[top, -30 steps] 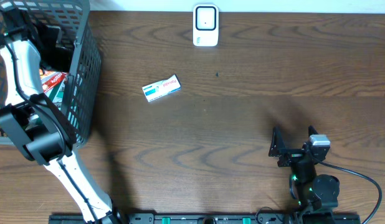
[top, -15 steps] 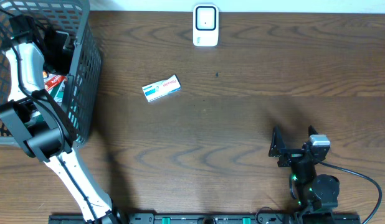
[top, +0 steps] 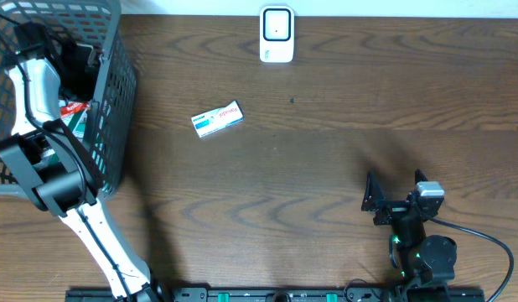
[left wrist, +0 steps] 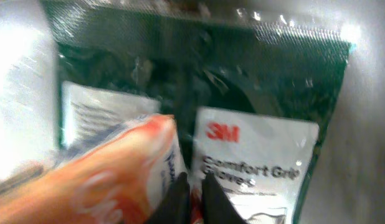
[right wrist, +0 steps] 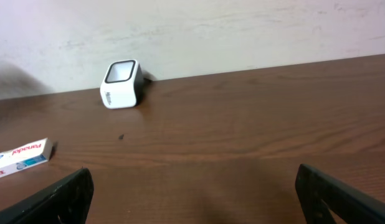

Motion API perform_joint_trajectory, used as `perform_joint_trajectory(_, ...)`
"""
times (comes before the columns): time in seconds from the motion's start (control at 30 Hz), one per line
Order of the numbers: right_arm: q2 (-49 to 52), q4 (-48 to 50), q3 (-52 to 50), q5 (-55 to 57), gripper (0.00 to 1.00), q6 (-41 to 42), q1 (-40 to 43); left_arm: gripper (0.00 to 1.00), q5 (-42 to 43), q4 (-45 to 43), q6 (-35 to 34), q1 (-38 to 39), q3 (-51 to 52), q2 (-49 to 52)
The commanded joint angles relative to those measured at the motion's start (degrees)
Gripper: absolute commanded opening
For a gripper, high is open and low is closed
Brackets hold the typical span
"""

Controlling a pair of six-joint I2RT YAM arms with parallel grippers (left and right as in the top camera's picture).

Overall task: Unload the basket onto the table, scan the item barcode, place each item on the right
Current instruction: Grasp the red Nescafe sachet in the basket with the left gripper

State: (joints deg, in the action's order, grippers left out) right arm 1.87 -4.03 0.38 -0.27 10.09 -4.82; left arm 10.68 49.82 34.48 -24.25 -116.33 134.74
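My left gripper (left wrist: 195, 178) is down inside the grey mesh basket (top: 115, 92), shut, with its black fingertips (left wrist: 182, 186) pinching the thin edge of an orange and white packet (left wrist: 111, 168). Under it lies a dark green 3M glove pack (left wrist: 255, 149) with a white label. The left arm (top: 37, 84) reaches into the basket from above in the overhead view. The white barcode scanner (top: 277, 33) (right wrist: 121, 84) stands at the table's far edge. My right gripper (top: 395, 189) (right wrist: 202, 199) rests open near the front right, nothing between its fingers.
A small white and blue Panadol box (top: 218, 119) (right wrist: 21, 157) lies flat on the dark wood table between basket and scanner. Red and white packets (top: 73, 109) show in the basket. The basket's tall mesh walls surround the left arm.
The left arm shifted slightly deeper into the basket and its gripper went from open to shut on the packet edge. The right arm, box and scanner have not moved.
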Motion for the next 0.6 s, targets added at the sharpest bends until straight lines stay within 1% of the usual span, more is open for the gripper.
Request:
perform_joint_trajectory(0.0, -0.09, -0.26, -0.07, -0.24, 0.99, 0.59, 0.24, 0.07, 0.44, 2.25, -1.16, 0.04, 0.76, 3.06)
perform_joint_trajectory(0.07, -0.09, -0.26, -0.07, -0.24, 0.99, 0.59, 0.24, 0.07, 0.42, 2.91, -1.20, 0.04, 0.76, 3.06)
perform_joint_trajectory(0.23, -0.09, -0.26, -0.07, -0.24, 0.99, 0.59, 0.24, 0.07, 0.07, 3.26, -3.98, 0.04, 0.26, 2.27)
perform_joint_trajectory(0.57, -0.09, -0.26, -0.07, -0.24, 0.99, 0.59, 0.24, 0.07, 0.02, 3.17, -5.73, 0.04, 0.17, -9.33)
